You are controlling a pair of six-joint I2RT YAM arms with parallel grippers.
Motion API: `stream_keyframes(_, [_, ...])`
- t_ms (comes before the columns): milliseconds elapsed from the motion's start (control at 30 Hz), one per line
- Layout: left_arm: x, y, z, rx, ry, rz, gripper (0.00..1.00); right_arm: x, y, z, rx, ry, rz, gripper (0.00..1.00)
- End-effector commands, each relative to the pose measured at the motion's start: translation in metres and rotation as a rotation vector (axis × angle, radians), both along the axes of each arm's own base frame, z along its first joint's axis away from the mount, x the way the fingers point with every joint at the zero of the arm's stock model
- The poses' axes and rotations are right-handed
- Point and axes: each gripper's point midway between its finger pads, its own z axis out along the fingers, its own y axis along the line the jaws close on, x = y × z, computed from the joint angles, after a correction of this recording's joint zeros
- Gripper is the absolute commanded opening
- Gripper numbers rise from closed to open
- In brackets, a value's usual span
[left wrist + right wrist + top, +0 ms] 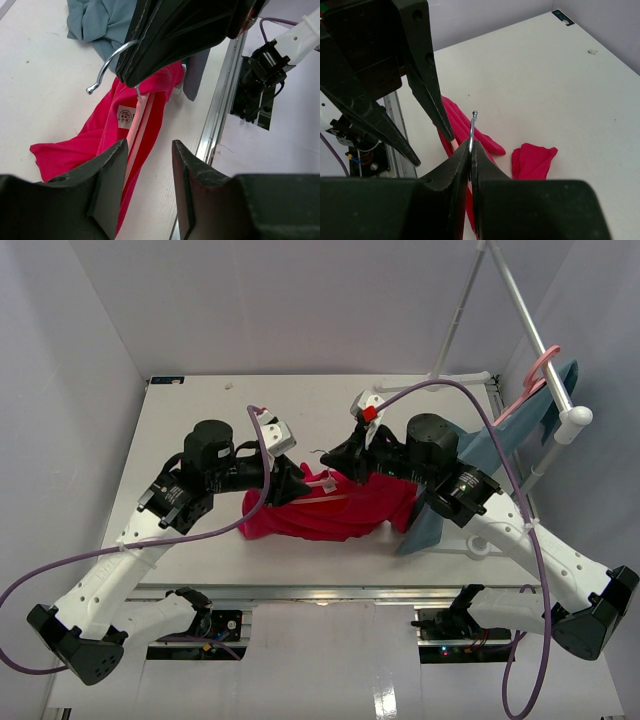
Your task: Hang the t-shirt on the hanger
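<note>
The white tabletop (pixel 200 400) has bare room ahead of and to the left of both end effectors. To the right of the right one it is crowded by a blue-grey garment (pixel 470 455) hanging from a rack (pixel 520 300).

The t-shirt (pixel 345 515) hangs from the hanger beneath and between the two end effectors, close to the tabletop's near rail (pixel 215 115). The hanger (pixel 136 127) is held up partly inside its neck, the pink bar running under the left end effector (pixel 148 147). That one's jaws stand well apart and grip nothing (the bar only lines up with the gap in its wrist view). The right end effector (pixel 471 147) is pinched tight on the hanger's thin silvery hook (pixel 105 67).

The main risk is probably the hook twisting or slipping in that narrow pinch as the fabric drags on the bar. The left end effector could also gather both layers of cloth, so that the bar never fully enters the body. Its fingertips are very near the right one's, so a collision is possible. A pull toward the rail might slide the shirt off the hanger. A small white label (pixel 125 116) sits beside the bar.
</note>
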Motion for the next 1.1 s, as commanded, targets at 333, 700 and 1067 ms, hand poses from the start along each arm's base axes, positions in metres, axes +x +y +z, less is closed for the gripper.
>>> stream_keyframes(333, [0.010, -0.008, -0.022, 0.051, -0.014, -0.048, 0.48, -0.025, 0.007, 0.049, 0.177, -0.069, 0.134, 0.08])
stream_keyframes(700, [-0.007, -0.015, -0.027, 0.027, 0.025, -0.148, 0.10, -0.024, 0.012, 0.051, 0.193, -0.048, 0.146, 0.08])
stream_keyframes(1067, [0.017, 0.004, -0.029, 0.060, 0.009, 0.075, 0.00, 0.022, -0.011, 0.032, 0.147, -0.004, -0.165, 0.45])
